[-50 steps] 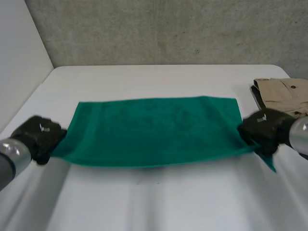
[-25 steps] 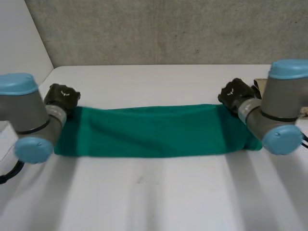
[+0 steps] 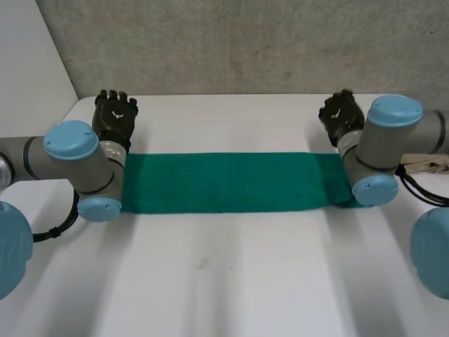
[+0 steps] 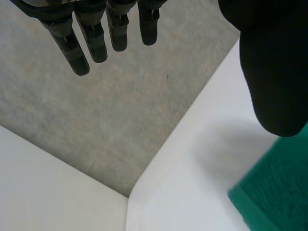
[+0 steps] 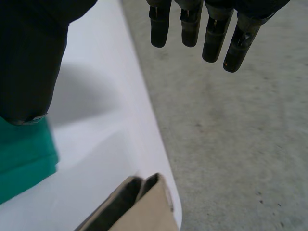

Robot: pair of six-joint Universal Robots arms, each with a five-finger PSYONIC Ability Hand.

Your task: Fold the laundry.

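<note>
One folded green towel [image 3: 224, 182] on white table [image 3: 224, 281]; grey wall [image 3: 245, 42] behind.

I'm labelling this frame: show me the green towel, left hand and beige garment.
green towel [image 3: 224, 182]: head view, middle of the folded strip.
left hand [image 3: 116, 118]: head view, back of the hand.
beige garment [image 5: 156, 214]: right wrist view, its folded corner.

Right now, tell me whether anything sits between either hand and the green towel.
Nothing visible does. The left hand and right hand, both open, are just past the far corners of the green towel, only table between. The beige garment lies aside.
</note>
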